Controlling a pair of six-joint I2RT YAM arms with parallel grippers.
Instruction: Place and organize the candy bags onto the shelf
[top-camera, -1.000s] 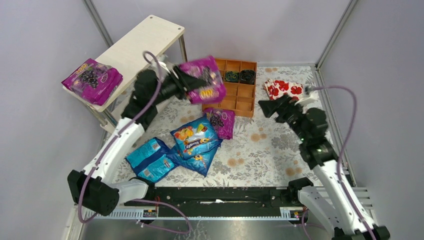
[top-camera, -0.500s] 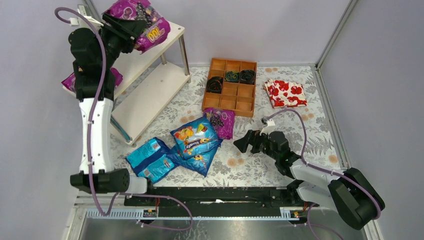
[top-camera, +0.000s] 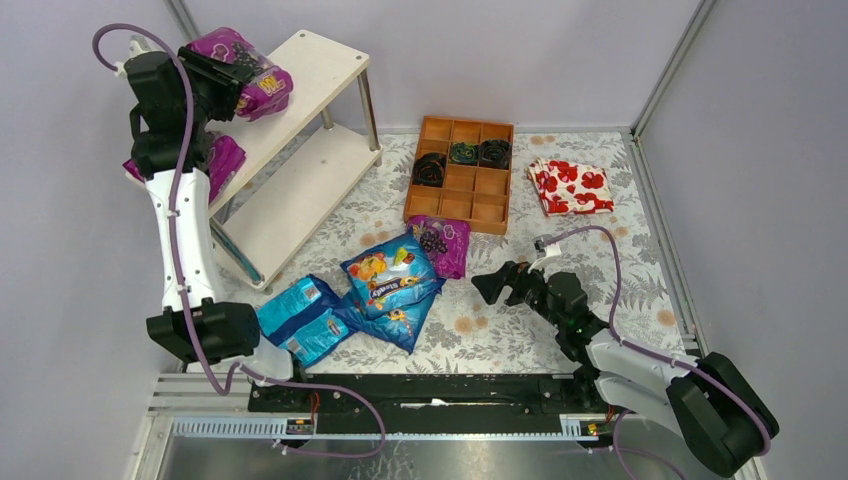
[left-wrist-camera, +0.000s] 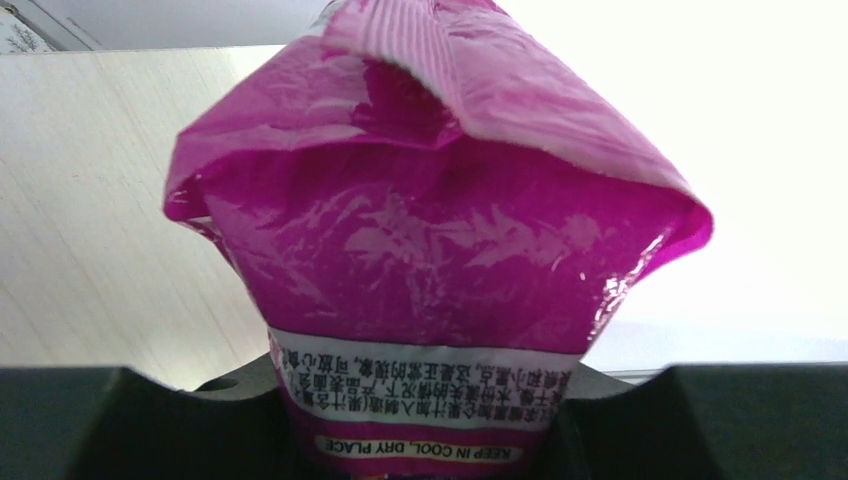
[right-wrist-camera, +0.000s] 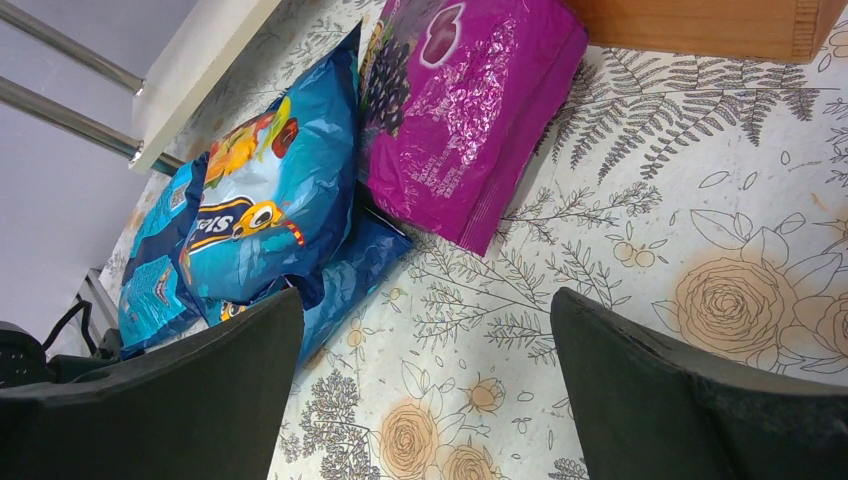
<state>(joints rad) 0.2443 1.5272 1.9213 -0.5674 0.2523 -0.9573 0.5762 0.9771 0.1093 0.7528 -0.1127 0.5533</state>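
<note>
**Grape bag up at the shelf**

Our left hand (top-camera: 218, 82) was clamped on one end of a purple bag (left-wrist-camera: 430, 230). It held the bag up over the top board of the shelf (top-camera: 312, 70). Our right hand (right-wrist-camera: 430, 400) had its fingers apart and held nothing. It was low over the tabletop (right-wrist-camera: 640, 260), near a second purple bag (right-wrist-camera: 465, 110) and the blue bags (top-camera: 392, 275).

We thought the shiny bag could slip, because we held only its end. It was close to the board's edge, so letting go too soon could send it sliding off. It could also bump a third purple bag (top-camera: 225, 158) lying on the shelf.

On the held bag we read "KEEP IN COOL, DRY PLACE", upside down. The other signs were too small to read.
</note>
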